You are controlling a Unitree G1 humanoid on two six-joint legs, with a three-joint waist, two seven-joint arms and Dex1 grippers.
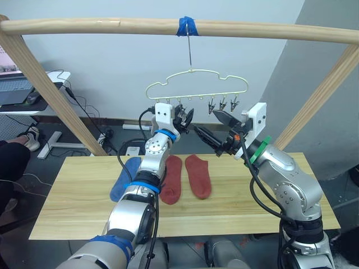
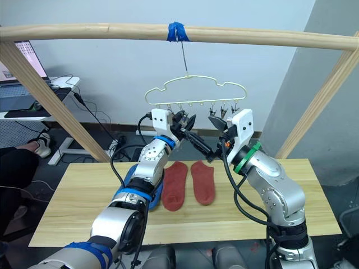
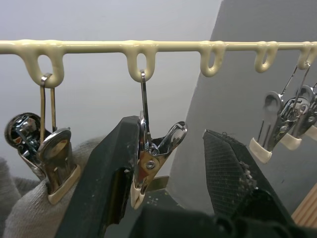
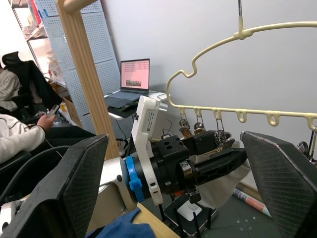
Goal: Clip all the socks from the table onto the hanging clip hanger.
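L gripper [image 3: 163,163] is raised to the clip hanger [image 1: 196,84], fingers apart, straddling a metal clip [image 3: 148,166] that hangs vertical between them; a light grey sock [image 3: 29,213] sits in the neighbouring clip just beside its outer finger. Blue sock [image 1: 124,178] and two rust-red socks [image 1: 185,176] lie on the table [image 1: 235,207] well below both grippers, long axes running away from the robot. R gripper [image 1: 216,126] is wide open, higher than the L one, near the hanger's right-end clips. L arm nearer the blue sock; red pair lies between the arms, I'd say.
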